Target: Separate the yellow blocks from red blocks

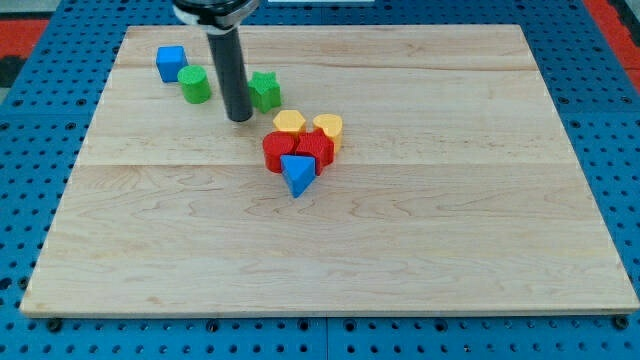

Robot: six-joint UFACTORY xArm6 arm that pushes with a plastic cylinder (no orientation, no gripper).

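Two yellow blocks, a hexagon-like one (289, 122) and a heart-like one (328, 128), sit touching the top side of two red blocks (279, 151) (314, 149) near the board's middle. A blue triangular block (296, 174) touches the red blocks from below. My tip (239, 118) stands up and to the left of this cluster, a short gap from the yellow hexagon, between the green cylinder (195, 86) and the green star-like block (265, 90).
A blue cube (170, 63) lies at the upper left, next to the green cylinder. The wooden board (450, 220) rests on a blue perforated table.
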